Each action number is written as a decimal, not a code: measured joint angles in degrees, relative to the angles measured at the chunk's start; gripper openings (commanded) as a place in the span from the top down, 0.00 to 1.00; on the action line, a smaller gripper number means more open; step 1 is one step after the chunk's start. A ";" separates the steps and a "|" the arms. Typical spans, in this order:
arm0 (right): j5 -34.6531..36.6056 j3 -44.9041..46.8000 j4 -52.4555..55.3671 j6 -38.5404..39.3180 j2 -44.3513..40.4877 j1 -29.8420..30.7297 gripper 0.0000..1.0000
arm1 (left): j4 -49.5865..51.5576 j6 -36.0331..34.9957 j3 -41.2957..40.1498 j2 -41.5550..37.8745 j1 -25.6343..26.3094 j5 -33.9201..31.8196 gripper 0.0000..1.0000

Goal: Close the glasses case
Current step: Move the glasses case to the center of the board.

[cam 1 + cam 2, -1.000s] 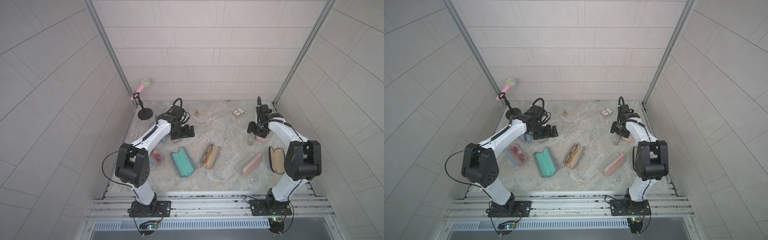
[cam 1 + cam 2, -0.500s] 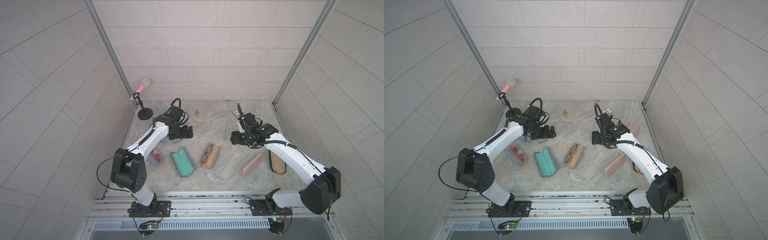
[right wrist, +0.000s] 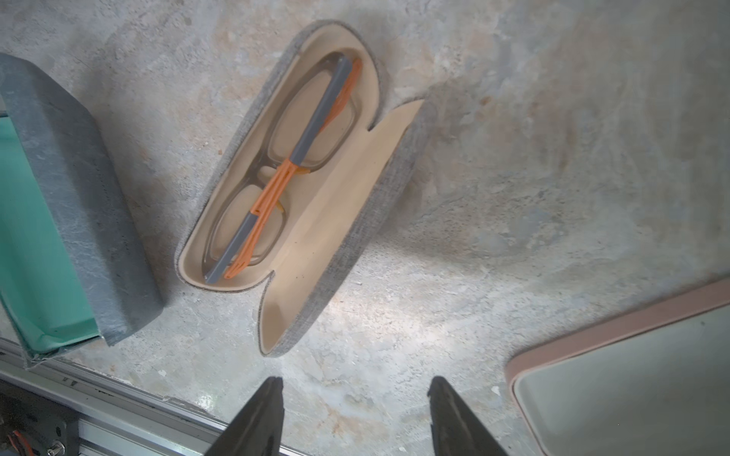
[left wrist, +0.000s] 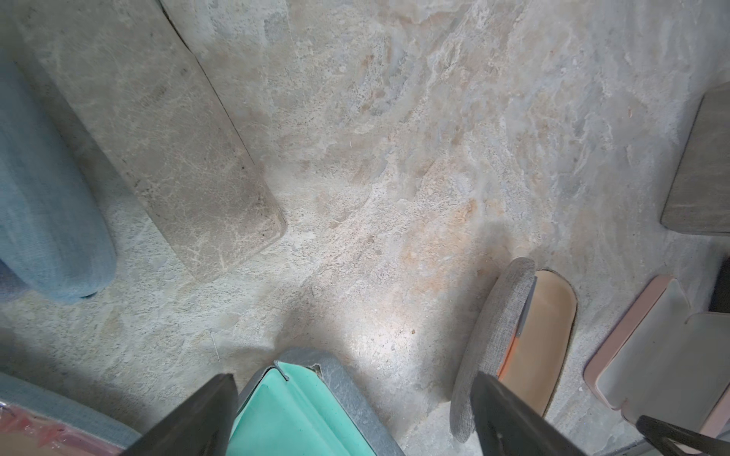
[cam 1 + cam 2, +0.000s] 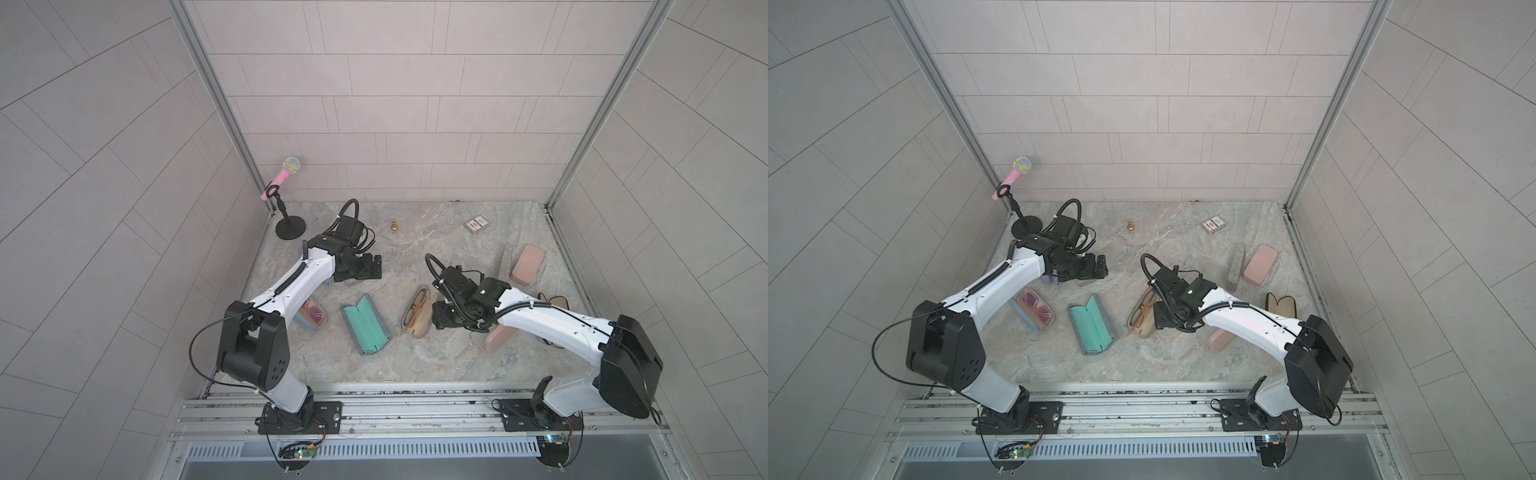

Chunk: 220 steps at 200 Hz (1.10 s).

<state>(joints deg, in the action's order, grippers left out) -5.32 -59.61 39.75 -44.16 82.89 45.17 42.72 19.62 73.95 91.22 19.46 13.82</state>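
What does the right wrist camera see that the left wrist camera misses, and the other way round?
Only the right wrist view shows the lenses of the grey-and-orange glasses and the metal rail. Only the left wrist view shows a blue fabric case and a stone-patterned case. Both show the open grey fabric case, the teal-lined case, the pink case and the marbled tabletop.
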 measured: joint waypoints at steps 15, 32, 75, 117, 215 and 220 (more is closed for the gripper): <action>-0.17 0.35 -1.73 -0.81 0.11 0.22 0.39 | 0.02 0.02 -0.22 0.00 0.00 0.00 0.00; -0.26 0.70 -3.19 -1.44 0.33 0.22 0.39 | -0.02 0.02 -0.37 0.00 0.00 0.02 0.00; -0.87 0.76 -5.75 -2.38 4.66 0.22 0.41 | -0.04 0.04 -0.39 0.00 0.00 0.59 0.00; -1.92 0.83 -7.87 -3.02 8.17 0.22 0.48 | -0.04 0.04 -0.42 0.00 0.00 1.16 0.00; -3.13 -0.90 -9.97 -3.26 13.81 0.22 0.62 | -0.04 0.04 -0.42 0.00 0.00 1.99 0.00; -3.17 -1.07 -9.97 -3.32 14.03 0.22 0.62 | -0.02 0.04 -0.42 0.00 0.00 2.05 0.00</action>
<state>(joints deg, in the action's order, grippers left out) -8.49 -60.69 29.78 -47.48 96.92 45.39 42.70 19.66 73.54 91.22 19.46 15.88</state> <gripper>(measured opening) 0.393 0.999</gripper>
